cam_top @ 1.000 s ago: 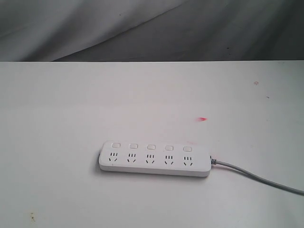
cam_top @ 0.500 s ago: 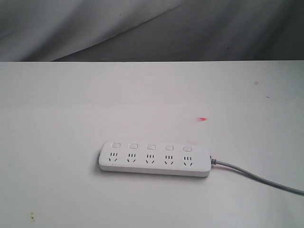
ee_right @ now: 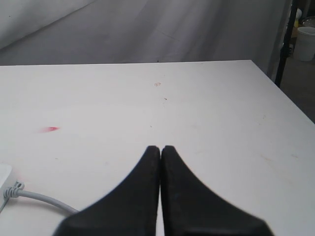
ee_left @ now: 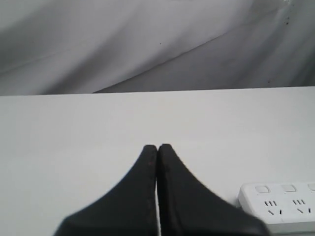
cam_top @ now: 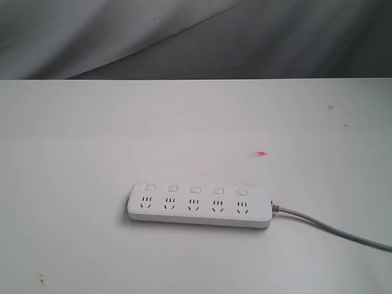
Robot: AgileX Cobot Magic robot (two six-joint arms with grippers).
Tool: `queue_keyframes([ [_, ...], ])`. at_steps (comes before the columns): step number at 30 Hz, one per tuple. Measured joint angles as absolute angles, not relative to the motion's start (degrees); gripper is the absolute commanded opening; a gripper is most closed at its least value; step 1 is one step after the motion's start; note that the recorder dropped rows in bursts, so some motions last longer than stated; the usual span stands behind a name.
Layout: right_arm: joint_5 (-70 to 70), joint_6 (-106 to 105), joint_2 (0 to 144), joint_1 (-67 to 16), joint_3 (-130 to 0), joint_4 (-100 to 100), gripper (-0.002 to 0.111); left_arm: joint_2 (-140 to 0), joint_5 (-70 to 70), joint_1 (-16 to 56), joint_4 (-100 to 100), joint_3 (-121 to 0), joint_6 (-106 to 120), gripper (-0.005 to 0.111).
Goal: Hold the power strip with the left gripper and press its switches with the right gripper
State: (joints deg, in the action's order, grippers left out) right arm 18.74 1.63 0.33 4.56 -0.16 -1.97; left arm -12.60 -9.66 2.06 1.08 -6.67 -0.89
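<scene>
Left wrist view showed me the long white plastic power strip (ee_left: 278, 209) lying crosswise near my black left gripper (ee_left: 157, 146), jaws pressed together.

The long white plastic power strip (cam_top: 199, 206) looks smooth with a faint sheen; its round grey cord (cam_top: 334, 229) is matt (rubbery, by the look). The flat white tabletop (cam_top: 92, 135) is smooth and matt; the grey backdrop cloth (cam_top: 122, 30) hangs creased.

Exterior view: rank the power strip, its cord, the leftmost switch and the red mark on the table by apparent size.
1. power strip
2. cord, long but thin
3. leftmost switch and red mark: both tiny and about alike, so not ranked
</scene>
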Motion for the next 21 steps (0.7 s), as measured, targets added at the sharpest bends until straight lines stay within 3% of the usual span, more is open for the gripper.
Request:
queue_keyframes([
  [8,18.7,1.6,0.3,4.6,-0.2,-2.0,0.000,-1.1,-9.5,2.1,0.9,-1.2,-0.9,0.000],
  [21,18.7,1.6,0.3,4.6,-0.2,-2.0,0.000,-0.2,-17.3,2.1,0.9,-0.2,0.0,0.000],
])
